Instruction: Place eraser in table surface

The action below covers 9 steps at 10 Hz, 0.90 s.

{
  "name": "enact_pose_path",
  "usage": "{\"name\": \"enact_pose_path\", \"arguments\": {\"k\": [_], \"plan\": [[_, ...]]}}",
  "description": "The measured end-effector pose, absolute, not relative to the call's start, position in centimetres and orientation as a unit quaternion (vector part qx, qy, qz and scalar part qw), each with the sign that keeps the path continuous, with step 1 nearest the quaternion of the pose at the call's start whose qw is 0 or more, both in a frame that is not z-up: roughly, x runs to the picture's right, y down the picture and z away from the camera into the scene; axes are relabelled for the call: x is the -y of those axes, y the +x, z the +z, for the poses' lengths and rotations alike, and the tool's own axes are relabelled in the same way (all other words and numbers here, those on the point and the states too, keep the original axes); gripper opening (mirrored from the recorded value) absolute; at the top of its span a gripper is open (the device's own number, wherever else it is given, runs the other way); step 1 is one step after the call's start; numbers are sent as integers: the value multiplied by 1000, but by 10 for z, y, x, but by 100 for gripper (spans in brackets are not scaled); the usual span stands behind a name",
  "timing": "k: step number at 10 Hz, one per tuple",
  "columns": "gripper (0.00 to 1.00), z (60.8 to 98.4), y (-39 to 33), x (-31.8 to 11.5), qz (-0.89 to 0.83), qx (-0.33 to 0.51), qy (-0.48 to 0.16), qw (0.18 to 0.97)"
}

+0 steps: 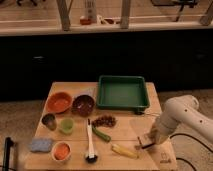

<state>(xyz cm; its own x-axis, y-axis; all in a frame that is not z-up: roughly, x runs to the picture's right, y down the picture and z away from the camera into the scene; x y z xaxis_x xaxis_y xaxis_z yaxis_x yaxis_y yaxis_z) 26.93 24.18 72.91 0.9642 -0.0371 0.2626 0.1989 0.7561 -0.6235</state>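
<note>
The eraser [145, 141], a small tan block with a dark side, sits at the tip of my gripper [149, 140] low over the pale wooden table surface [131, 129], near its front right corner. The white arm [182, 117] reaches in from the right and bends down to it. Whether the eraser rests on the wood or is held just above it cannot be told. The yellow corn [123, 150] lies just left of the eraser.
A green tray [122, 92] stands at the back right. An orange bowl [59, 102] and a brown bowl [83, 104] are at the back left. A metal cup [49, 120], green cup [66, 125], blue-grey sponge [40, 145], orange cup [61, 150], white-handled brush [90, 145], green pepper [101, 133] and dark cluster [104, 120] fill the left and middle.
</note>
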Motion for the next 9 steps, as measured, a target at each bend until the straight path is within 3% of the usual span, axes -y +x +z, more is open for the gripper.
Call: {"name": "enact_pose_path", "arguments": {"k": [3, 9], "plan": [[0, 708, 269, -211, -76, 126, -318, 937], [0, 710, 254, -168, -114, 130, -301, 938]]}}
